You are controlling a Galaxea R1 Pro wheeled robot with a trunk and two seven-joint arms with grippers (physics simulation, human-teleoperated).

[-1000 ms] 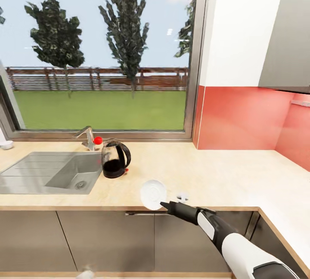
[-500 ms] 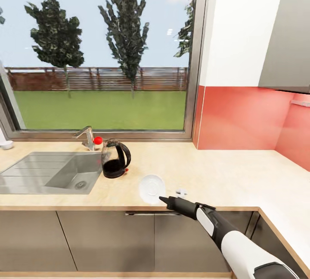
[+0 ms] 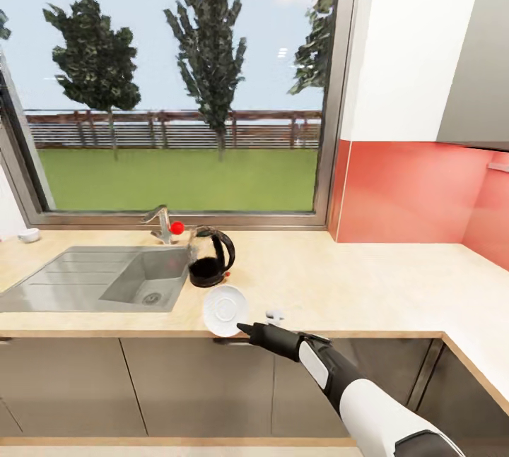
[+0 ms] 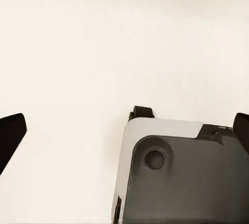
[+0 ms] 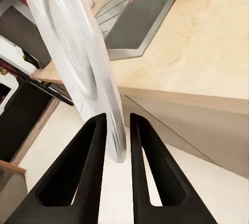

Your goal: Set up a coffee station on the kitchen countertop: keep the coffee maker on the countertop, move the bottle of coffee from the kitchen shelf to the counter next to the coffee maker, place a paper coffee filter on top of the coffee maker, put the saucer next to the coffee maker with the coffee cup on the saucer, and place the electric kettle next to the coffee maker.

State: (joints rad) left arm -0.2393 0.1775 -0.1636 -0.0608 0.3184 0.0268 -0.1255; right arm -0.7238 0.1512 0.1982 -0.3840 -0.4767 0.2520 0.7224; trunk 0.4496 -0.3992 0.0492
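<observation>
I have the saucer (image 3: 225, 310) pinched by its rim in the right gripper (image 5: 115, 154), fingers (image 5: 83, 167) closed down to the plate's thickness, so it hangs tilted over the table's (image 3: 367, 287) front edge, just in front of the glass electric kettle (image 3: 210, 267). Gripping the rim keeps the underside free for setting down. The sink (image 3: 134, 284) crowds the left; bare table runs right toward the corner. The left gripper's (image 4: 124, 135) fingers stand wide apart, holding nothing.
</observation>
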